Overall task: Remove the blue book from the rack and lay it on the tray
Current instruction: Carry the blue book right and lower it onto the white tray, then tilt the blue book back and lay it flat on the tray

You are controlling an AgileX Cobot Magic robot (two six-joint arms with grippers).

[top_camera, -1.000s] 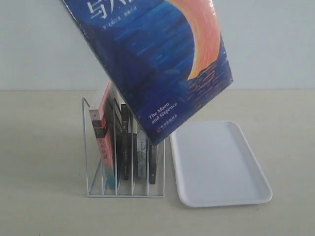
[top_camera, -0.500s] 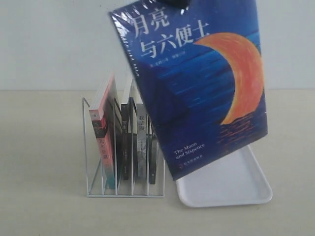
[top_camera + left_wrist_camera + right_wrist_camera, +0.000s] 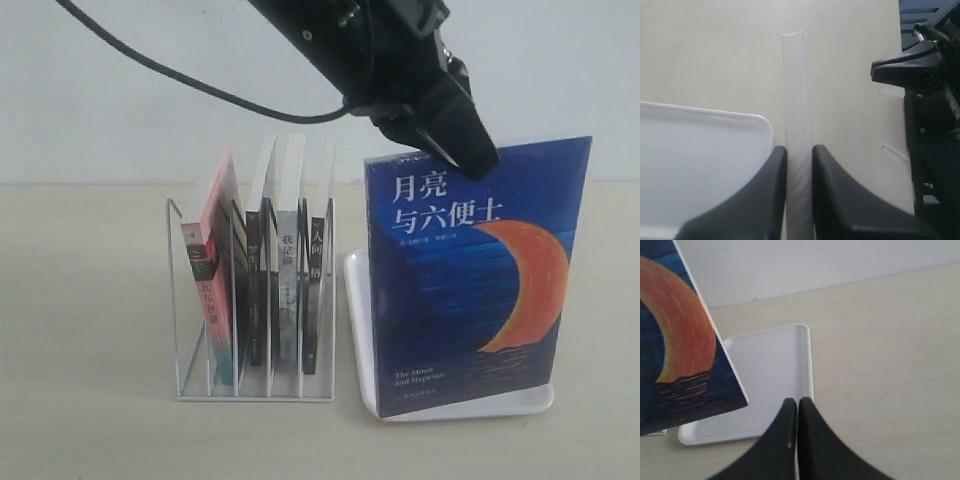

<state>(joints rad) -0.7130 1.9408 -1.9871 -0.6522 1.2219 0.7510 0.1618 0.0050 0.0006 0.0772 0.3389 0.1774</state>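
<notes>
The blue book (image 3: 470, 290), with its orange crescent moon and white title, hangs upright over the white tray (image 3: 352, 300), cover facing the exterior camera. Its lower edge is down by the tray's near rim; I cannot tell if it touches. My left gripper (image 3: 440, 140) reaches in from the upper left and is shut on the book's top edge. In the left wrist view, the left gripper (image 3: 799, 150) pinches the book's pale page edge (image 3: 792, 90) beside the tray (image 3: 700, 150). My right gripper (image 3: 798, 401) is shut and empty, apart from the book (image 3: 675, 340) and clear of the tray (image 3: 775, 365).
The white wire rack (image 3: 175, 300) stands left of the tray, holding a pink-red-spined book (image 3: 210, 290) and black-spined books (image 3: 280, 290). A black cable (image 3: 180, 80) trails up to the left. Dark robot hardware (image 3: 930, 100) shows in the left wrist view.
The blue book has swung from a high tilt to upright and come down to the right over the tray. The left arm has dropped into the exterior view.
</notes>
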